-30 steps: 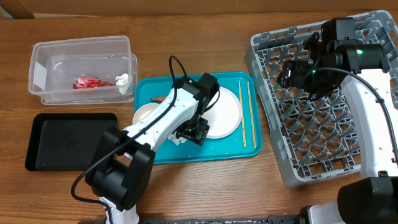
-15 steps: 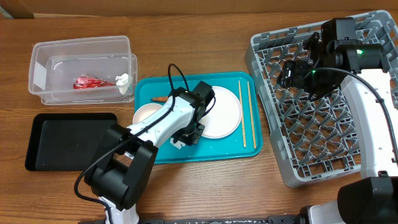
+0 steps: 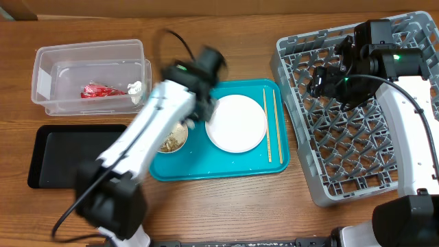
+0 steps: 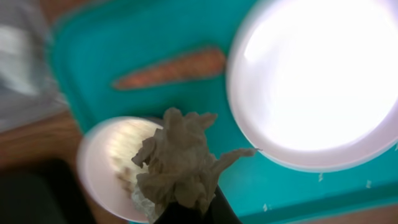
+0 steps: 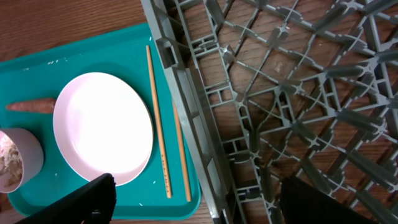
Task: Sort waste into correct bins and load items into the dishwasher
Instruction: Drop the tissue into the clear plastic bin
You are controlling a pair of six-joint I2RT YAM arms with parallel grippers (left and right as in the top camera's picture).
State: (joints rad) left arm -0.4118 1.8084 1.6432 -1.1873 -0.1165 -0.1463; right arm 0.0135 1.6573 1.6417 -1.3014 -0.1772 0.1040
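Observation:
My left gripper [image 4: 193,210] is shut on a crumpled tissue [image 4: 180,158] and hangs over the teal tray [image 4: 273,180], above the gap between a small bowl [image 4: 109,155] of beige scraps and the white plate [image 4: 317,81]. An orange carrot piece [image 4: 171,67] lies behind them. In the overhead view the left gripper [image 3: 197,110] is motion-blurred beside the plate [image 3: 236,123]. Two chopsticks [image 3: 269,127] lie right of the plate. My right gripper [image 3: 322,79] is open and empty above the grey dish rack [image 3: 357,137].
The clear tub [image 3: 51,58] at the back left holds a red wrapper [image 3: 99,90] and a bit of white tissue [image 3: 135,88]. A black tray [image 3: 75,154] sits in front of it. The rack's left wall [image 5: 186,112] borders the teal tray.
The left gripper shut on the tissue at the plate's front left, then rose and swung back and left with it, uncovering the bowl of scraps. The right arm has stayed still.

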